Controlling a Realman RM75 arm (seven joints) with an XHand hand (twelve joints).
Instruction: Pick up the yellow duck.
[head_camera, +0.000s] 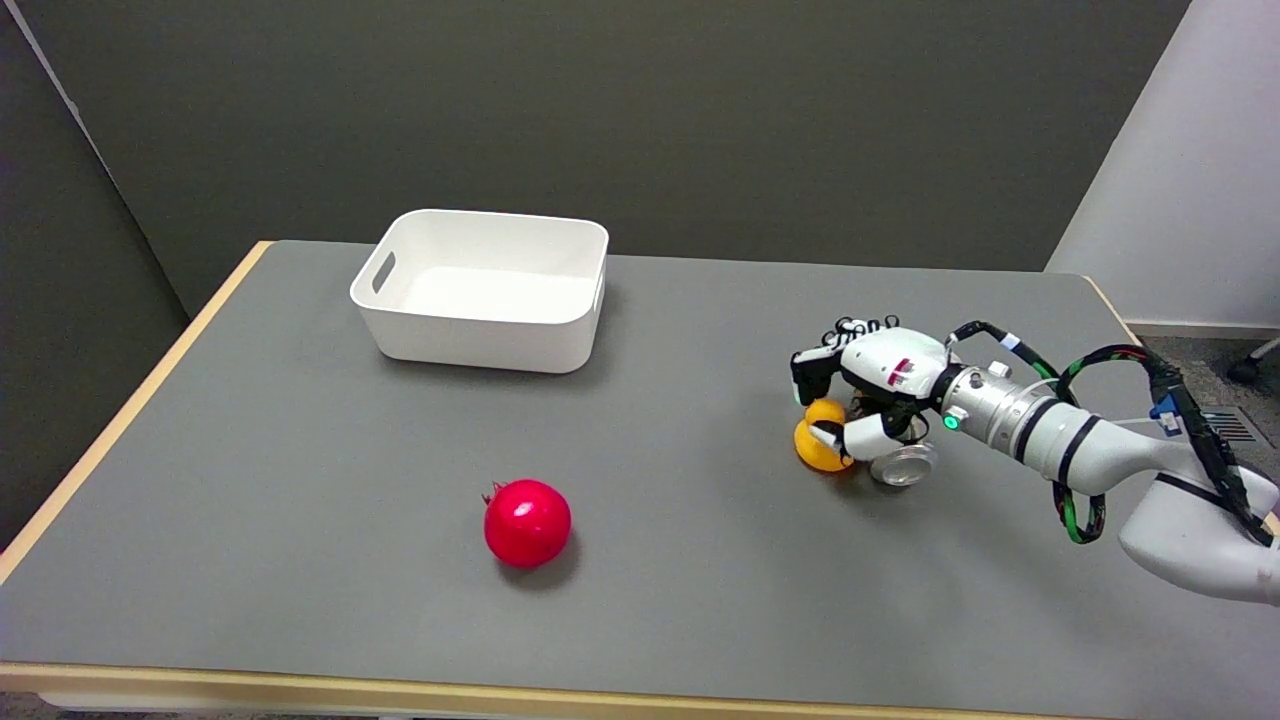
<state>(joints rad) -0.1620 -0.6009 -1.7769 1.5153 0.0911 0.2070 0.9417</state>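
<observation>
On the right side of the grey table (300, 480), the right hand (868, 395) reaches in low from the lower right and wraps around the yellow duck (822, 440), with dark fingertips (808, 372) curled over its far side and a white finger pressed across its near side, so the hand grasps the duck. The duck sits at the table surface or barely above it; whether it has left the top cannot be told. Only its rounded yellow-orange body shows between the fingers. A small red mark sits on the white back of the hand, too small to read as writing. A green light glows on the silver wrist section (985, 408), and black cables (1190, 420) with a blue tag loop along the white arm. Well to the left, near the front middle of the table, lies a glossy red pomegranate (527, 522). At the far side, left of centre, stands a white plastic bin (482, 290) with a handle slot in its left wall. No readable label or brand shows on any item.
</observation>
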